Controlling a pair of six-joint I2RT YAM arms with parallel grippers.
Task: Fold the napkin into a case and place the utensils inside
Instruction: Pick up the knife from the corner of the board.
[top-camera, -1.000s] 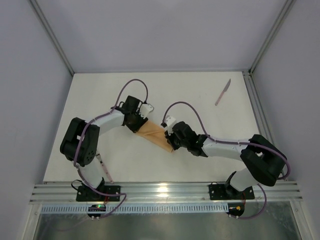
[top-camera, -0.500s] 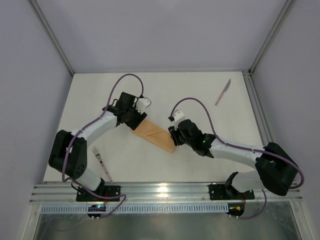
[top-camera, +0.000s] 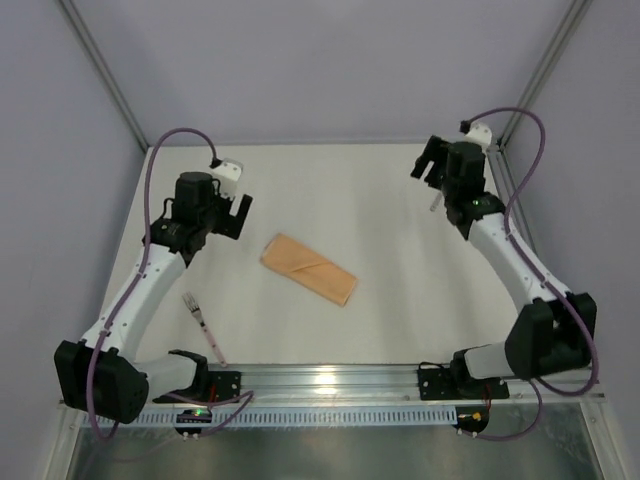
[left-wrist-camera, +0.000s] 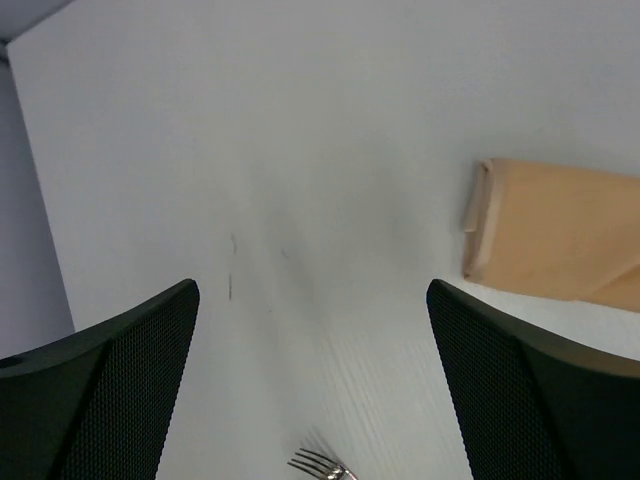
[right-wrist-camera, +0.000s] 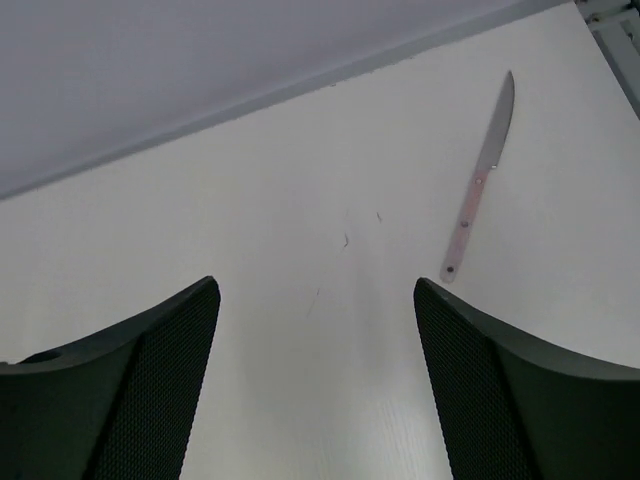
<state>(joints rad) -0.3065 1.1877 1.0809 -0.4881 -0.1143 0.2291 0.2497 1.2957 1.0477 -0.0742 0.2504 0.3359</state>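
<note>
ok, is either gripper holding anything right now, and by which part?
Nothing is held. The left gripper and right gripper are both open and empty. The case, fork and knife lie free on the table.

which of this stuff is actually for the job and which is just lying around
For the job:
napkin, already folded
fork
knife

Just there:
rail at the near edge, a fixture
no loose extras in view

Case (top-camera: 309, 269): matt peach cloth, soft folds. Knife (right-wrist-camera: 480, 178): smooth, faintly glossy blade. Table (left-wrist-camera: 300, 150): matt white, finely grained. Left gripper pads (left-wrist-camera: 520, 400): black, finely dimpled texture.
</note>
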